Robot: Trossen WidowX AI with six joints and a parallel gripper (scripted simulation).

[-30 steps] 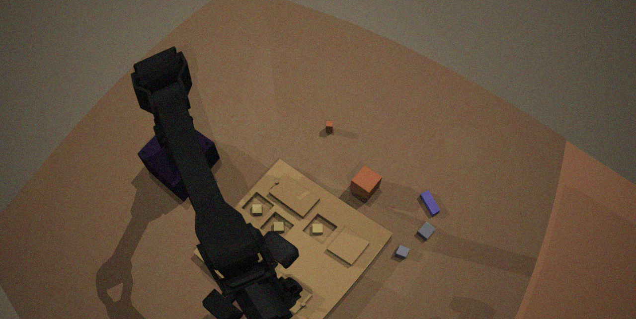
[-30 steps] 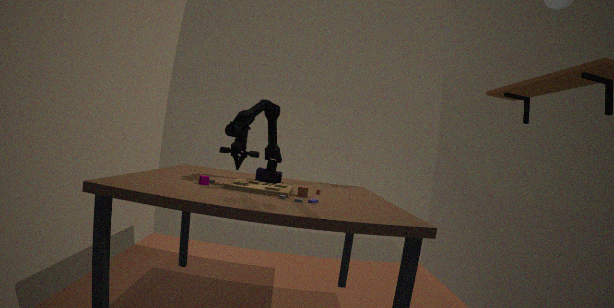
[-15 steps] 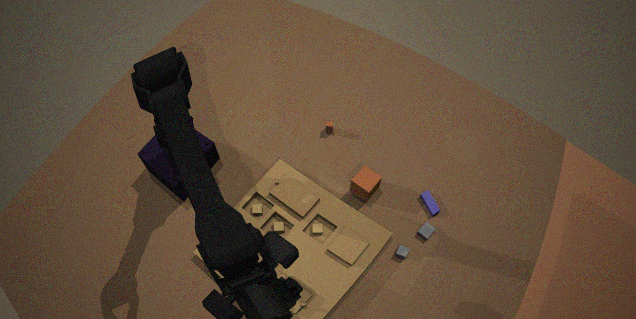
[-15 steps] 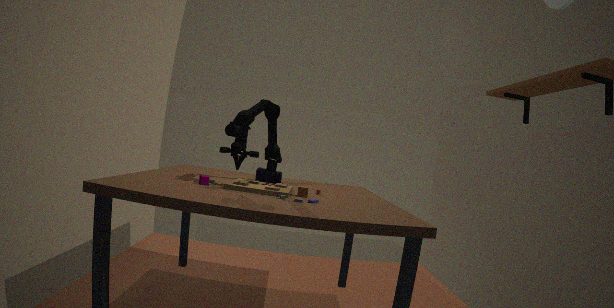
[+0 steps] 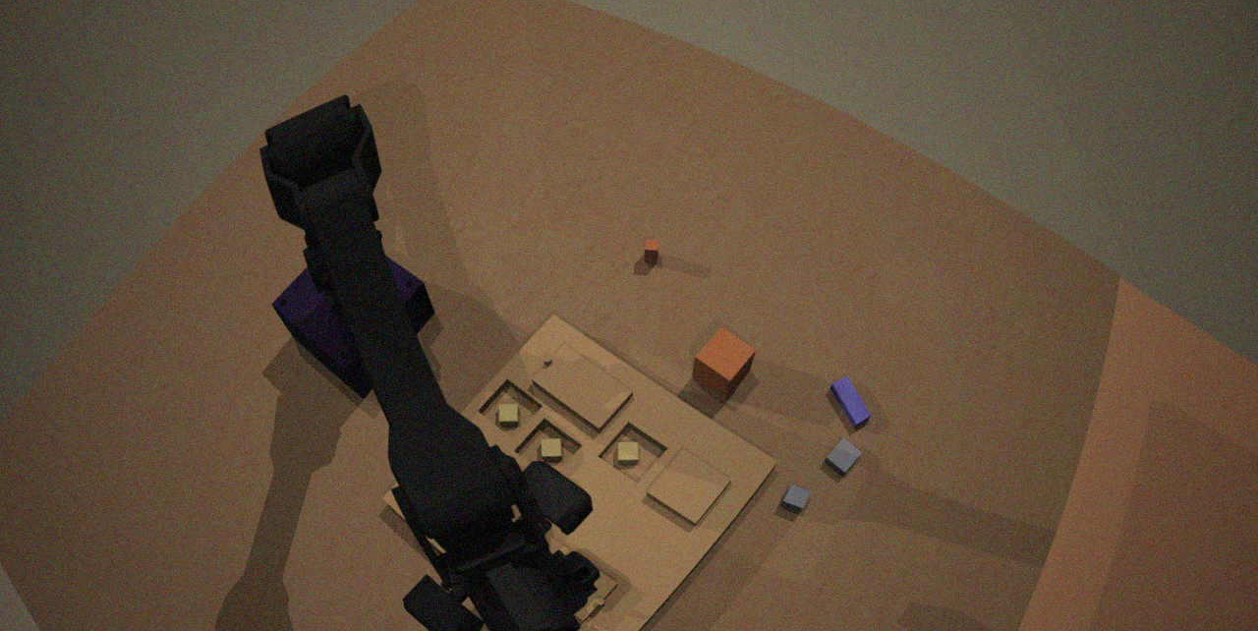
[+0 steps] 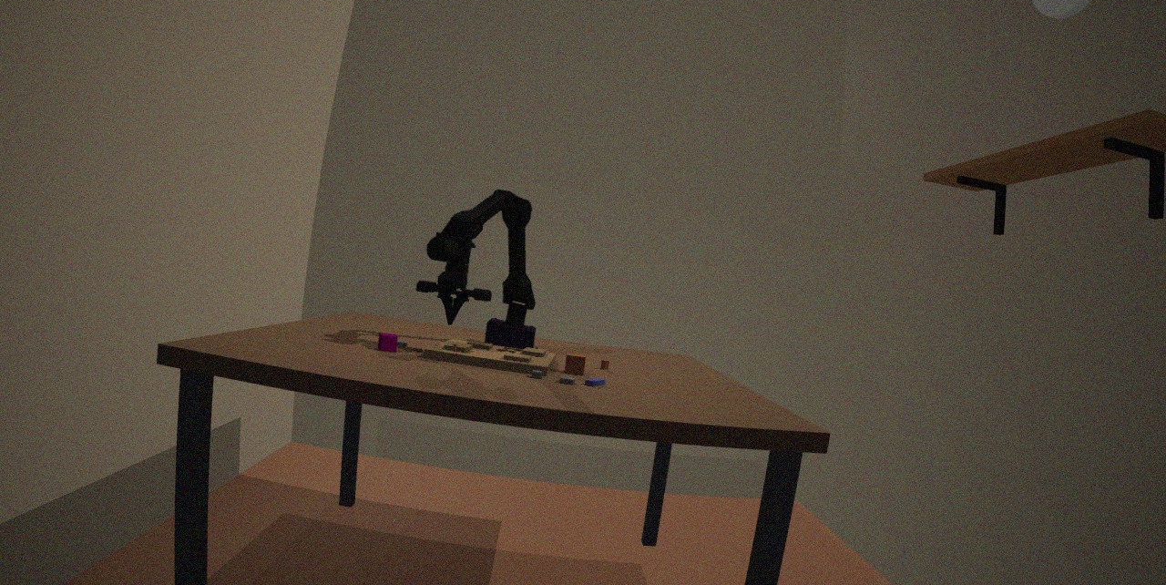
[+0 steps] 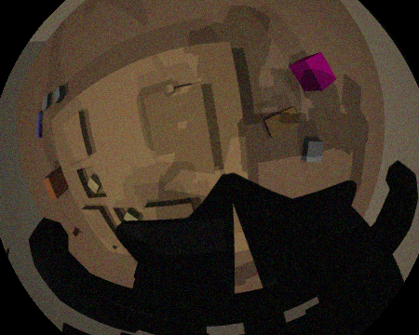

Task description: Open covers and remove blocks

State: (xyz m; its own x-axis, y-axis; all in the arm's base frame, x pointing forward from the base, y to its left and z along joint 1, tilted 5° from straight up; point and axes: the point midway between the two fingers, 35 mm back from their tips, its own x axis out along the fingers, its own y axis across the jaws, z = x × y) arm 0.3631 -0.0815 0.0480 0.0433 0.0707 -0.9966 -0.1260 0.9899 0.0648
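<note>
The tan puzzle board [image 5: 580,451] lies on the table in front of the arm's purple base [image 5: 352,318]. Three open wells each hold a small yellow block [image 5: 507,412] [image 5: 550,447] [image 5: 627,451]. One flat cover [image 5: 580,385] lies behind the wells and another cover [image 5: 687,485] sits at the board's right. My arm hides the board's near left part. My gripper [image 6: 453,316] hangs shut and empty well above the board's left end. In the wrist view its fingertips [image 7: 234,179] meet over the board, and a cover with a pin [image 7: 172,112] lies ahead.
An orange cube [image 5: 723,361] stands right beside the board's far edge. A tiny brown cube [image 5: 651,250] sits farther back. Three blue blocks [image 5: 849,400] [image 5: 842,454] [image 5: 796,497] lie right of the board. A magenta cube [image 7: 312,71] and a small grey block [image 7: 313,149] lie off its other end.
</note>
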